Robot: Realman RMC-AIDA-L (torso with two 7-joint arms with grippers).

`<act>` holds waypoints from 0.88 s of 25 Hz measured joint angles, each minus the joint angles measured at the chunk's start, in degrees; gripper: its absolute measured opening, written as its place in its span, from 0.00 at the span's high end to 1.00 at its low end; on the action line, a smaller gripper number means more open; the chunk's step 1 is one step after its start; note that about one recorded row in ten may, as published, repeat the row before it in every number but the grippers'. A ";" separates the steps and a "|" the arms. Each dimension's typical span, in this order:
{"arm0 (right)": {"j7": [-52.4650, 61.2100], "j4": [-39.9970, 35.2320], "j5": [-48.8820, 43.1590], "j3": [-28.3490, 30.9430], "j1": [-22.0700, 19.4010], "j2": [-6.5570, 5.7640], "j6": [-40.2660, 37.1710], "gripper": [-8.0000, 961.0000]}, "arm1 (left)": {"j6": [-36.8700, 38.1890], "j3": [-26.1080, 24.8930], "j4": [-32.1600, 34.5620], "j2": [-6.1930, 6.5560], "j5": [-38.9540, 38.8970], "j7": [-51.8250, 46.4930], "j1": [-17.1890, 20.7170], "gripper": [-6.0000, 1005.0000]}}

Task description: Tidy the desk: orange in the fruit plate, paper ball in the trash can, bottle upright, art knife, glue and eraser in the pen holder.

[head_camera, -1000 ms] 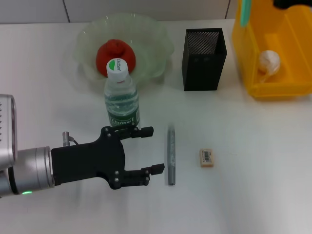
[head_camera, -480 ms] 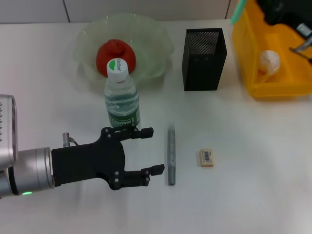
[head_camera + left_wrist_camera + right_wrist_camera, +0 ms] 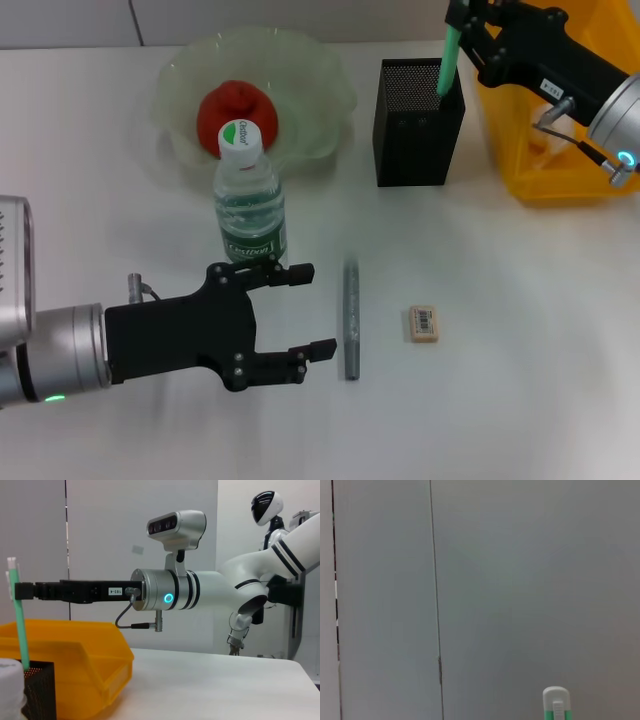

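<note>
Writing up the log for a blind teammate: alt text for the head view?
The right tool holds a green stick-shaped item upright, its lower end in the pen holder. The left tool hovers open beside the upright bottle; a grey pen-like tool and the eraser lie on the desk.

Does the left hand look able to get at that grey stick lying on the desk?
Probably yes. The left hand is open beside the grey stick, with bare desk between them; the bottle stands behind, out of the way.

orange in fruit plate | bottle upright | eraser flat on desk | pen holder upright
</note>
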 joint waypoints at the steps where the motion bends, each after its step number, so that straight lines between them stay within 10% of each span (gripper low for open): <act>1: -0.01 0.03 -0.04 -0.05 -0.02 0.04 0.03 0.71 | 0.05 0.00 0.00 0.00 0.00 0.00 0.04 0.22; 13: 3.82 -4.29 -0.85 -1.37 -3.90 0.15 -2.50 0.58 | 0.31 0.00 0.00 0.08 -0.04 -0.05 0.19 0.22; 22: 56.03 -49.95 -37.00 -4.92 -17.19 0.61 -2.40 0.30 | 0.47 0.00 0.08 0.18 0.10 -0.41 0.18 0.22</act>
